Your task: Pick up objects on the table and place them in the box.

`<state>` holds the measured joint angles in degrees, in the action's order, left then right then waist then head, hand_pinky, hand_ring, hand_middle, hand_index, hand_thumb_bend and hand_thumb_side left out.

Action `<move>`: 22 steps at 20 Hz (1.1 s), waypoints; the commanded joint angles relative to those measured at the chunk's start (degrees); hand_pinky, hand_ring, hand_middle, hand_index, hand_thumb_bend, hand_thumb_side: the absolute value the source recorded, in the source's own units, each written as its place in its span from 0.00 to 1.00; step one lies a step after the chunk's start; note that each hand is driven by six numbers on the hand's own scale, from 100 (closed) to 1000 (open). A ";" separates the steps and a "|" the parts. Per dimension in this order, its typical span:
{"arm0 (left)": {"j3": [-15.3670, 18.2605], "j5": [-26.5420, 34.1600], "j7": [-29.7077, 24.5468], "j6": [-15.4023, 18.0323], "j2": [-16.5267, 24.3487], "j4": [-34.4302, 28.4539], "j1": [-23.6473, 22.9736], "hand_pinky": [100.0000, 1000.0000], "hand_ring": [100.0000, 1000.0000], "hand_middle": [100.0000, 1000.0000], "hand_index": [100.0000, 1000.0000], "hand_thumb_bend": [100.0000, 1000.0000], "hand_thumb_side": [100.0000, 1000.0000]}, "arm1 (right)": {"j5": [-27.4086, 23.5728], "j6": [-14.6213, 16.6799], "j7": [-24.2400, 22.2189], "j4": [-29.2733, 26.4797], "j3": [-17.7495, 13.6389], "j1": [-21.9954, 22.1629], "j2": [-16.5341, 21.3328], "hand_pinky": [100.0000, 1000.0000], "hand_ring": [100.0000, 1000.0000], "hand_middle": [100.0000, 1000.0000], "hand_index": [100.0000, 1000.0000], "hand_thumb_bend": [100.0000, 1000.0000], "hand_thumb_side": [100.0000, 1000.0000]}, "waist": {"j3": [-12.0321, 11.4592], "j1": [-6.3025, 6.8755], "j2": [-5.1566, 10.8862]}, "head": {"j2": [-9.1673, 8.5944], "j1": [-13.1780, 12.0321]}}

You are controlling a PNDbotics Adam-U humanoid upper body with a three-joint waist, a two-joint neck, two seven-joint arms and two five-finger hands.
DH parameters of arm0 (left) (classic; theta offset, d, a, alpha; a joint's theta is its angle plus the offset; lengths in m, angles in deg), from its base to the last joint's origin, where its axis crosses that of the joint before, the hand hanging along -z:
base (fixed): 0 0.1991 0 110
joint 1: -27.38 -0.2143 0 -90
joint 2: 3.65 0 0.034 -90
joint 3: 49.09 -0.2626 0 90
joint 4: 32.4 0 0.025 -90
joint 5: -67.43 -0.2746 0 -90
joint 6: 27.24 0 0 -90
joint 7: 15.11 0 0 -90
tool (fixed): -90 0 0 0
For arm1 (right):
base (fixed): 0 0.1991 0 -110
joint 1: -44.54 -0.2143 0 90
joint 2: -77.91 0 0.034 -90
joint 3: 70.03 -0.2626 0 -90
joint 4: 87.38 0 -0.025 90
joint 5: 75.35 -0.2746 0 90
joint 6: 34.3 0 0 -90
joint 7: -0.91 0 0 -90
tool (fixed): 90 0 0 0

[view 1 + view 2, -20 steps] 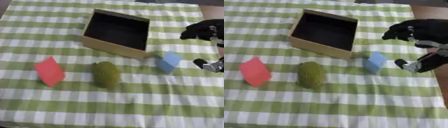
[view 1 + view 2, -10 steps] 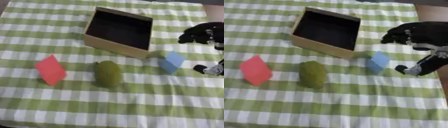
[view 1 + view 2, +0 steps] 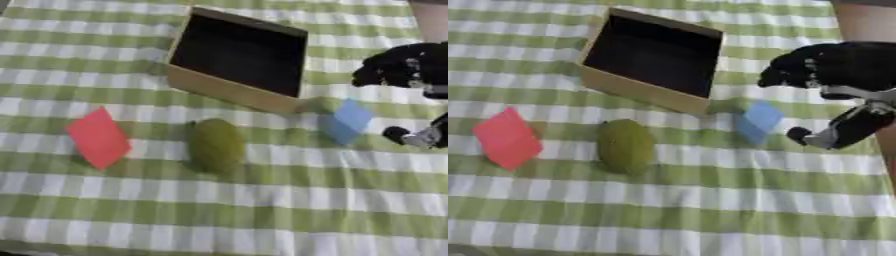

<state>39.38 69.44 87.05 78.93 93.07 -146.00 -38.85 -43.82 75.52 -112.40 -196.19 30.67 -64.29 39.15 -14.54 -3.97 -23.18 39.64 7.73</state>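
Note:
An open cardboard box with a dark inside stands at the back of the green checked cloth. In front of its right corner a blue block stands tilted. A green oval object lies near the middle, and a red block leans at the left. My black right hand hovers just right of the blue block without touching it. It is open, with its fingers bent forward above and its thumb apart below, and it holds nothing. My left hand shows in neither view.
The green and white checked cloth covers the table, with free room along the front. A bare brown strip of table runs past the cloth's right edge, behind the hand.
The whole picture has shifted a little, so the camera moved. My right hand stays beside the blue block, and the block, the green object and the red block lie as before.

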 commanded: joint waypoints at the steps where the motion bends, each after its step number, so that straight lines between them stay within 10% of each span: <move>1: 0.07 0.13 -0.07 -0.03 1.86 -0.99 0.78 0.71 0.72 0.70 0.87 0.00 0.61 | 0.29 0.39 -0.05 0.87 -0.23 -1.17 0.92 0.97 1.00 0.93 1.00 0.13 0.44 | -0.09 -0.44 0.12 | -0.99 0.46; 22: -0.18 0.03 -0.08 -0.52 1.87 -0.99 1.04 0.71 0.72 0.70 0.87 0.00 0.63 | 0.58 1.45 -2.18 5.20 0.97 -3.43 -0.24 0.97 1.00 0.93 1.00 0.19 0.48 | -0.75 -1.20 -1.61 | -1.01 0.71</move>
<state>39.05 69.43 86.98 78.59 93.08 -146.00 -38.40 -43.62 77.18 -114.46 -191.08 32.14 -67.13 37.66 -15.25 -4.52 -25.14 39.19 8.29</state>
